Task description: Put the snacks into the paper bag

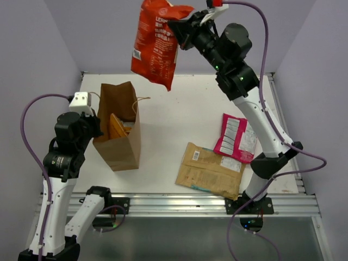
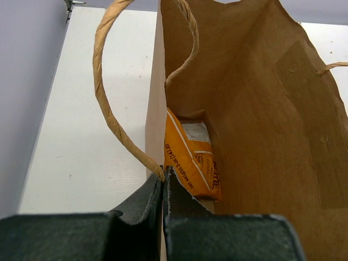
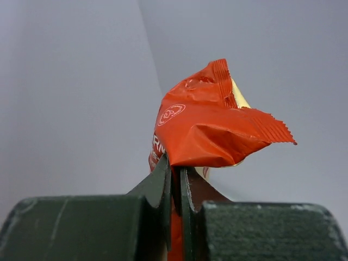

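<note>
The brown paper bag [image 1: 120, 130] stands open at the left of the table, with the orange packet [image 1: 117, 127] inside; the packet also shows in the left wrist view [image 2: 190, 157]. My left gripper [image 2: 164, 175] is shut on the left rim of the paper bag [image 2: 255, 109], beside a twine handle [image 2: 109, 103]. My right gripper [image 1: 179, 30] is shut on the top edge of the red packet [image 1: 155, 46], which hangs high in the air, up and to the right of the bag; the right wrist view shows its crimped end [image 3: 212, 125]. The magenta packet [image 1: 236, 138] and the tan packet [image 1: 211, 169] lie flat at the right front.
The white table [image 1: 179, 109] is walled by lilac panels at the back and both sides. A metal rail [image 1: 179, 204] runs along the near edge with both arm bases. The right arm's lower link stands beside the magenta packet.
</note>
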### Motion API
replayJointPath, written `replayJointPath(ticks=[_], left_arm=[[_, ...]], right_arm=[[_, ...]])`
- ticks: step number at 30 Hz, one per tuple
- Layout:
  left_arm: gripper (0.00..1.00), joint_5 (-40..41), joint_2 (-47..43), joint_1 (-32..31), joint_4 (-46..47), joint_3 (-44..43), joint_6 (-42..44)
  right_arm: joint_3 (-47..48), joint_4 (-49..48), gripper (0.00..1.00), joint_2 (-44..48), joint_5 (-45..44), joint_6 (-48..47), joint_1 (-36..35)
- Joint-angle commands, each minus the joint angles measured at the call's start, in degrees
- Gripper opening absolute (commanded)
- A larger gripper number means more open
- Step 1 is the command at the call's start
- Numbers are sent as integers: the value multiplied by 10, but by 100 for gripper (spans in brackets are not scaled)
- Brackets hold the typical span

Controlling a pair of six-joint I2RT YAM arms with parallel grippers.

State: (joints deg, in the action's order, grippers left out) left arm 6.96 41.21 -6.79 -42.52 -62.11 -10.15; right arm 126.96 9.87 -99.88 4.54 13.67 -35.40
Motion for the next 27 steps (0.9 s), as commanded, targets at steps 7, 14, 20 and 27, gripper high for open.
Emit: replayJointPath(ticks=[7,14,20,27], left_arm=[[0,-11,-19,-9,5,1,10],[0,-9,-29,-20,5,4,10],[0,-7,-36,-26,4,5,10],[0,-7,-39,-30,3,5,11]], right_arm=[[213,-3,0,-147,-160,-82,-170],[127,-14,0,-122,-246,-160,-250],[116,-14,0,-106,-326,-225,-308],[109,-27,0,-79,-404,-283,-335]])
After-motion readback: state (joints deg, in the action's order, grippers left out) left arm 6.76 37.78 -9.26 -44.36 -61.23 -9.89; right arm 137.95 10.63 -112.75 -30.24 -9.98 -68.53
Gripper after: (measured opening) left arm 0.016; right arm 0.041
